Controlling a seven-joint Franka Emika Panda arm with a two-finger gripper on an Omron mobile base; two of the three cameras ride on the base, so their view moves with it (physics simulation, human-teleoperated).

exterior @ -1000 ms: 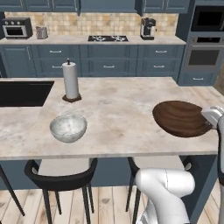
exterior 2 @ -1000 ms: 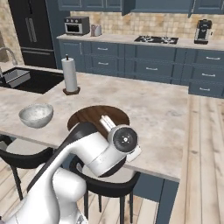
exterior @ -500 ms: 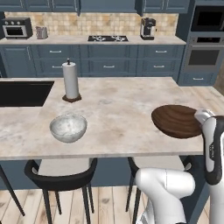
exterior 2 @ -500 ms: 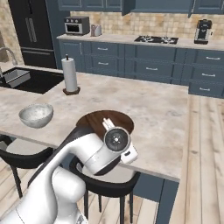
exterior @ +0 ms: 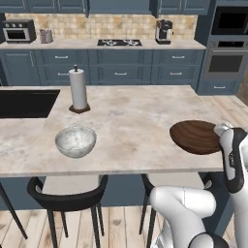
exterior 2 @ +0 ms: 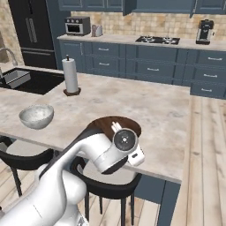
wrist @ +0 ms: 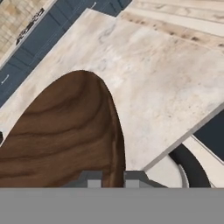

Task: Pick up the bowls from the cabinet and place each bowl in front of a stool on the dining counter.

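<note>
On the left of the dining counter (exterior: 126,121), near its front edge, the stone bowl (exterior: 75,141) sits above a black stool (exterior: 68,196). A paper towel roll (exterior: 78,89) stands behind it. To the right, the wooden bowl (exterior: 196,137) is held in the air near the counter's front edge, its rim pinched between the clenched fingers of the gripper (wrist: 113,178).

Wooden bowl (wrist: 65,131): dark brown, matt, with bold curved grain rings. Stone bowl (exterior: 75,141): grey-white, marbled, faintly glossy. Tabletop (exterior: 131,116): beige marble-look slab, smooth, veined. Stool (exterior: 68,196): matt black frame, pale seat. Paper towel roll (exterior: 78,89): white paper on dark base. Floor (exterior 2: 207,167): light wood planks
</note>
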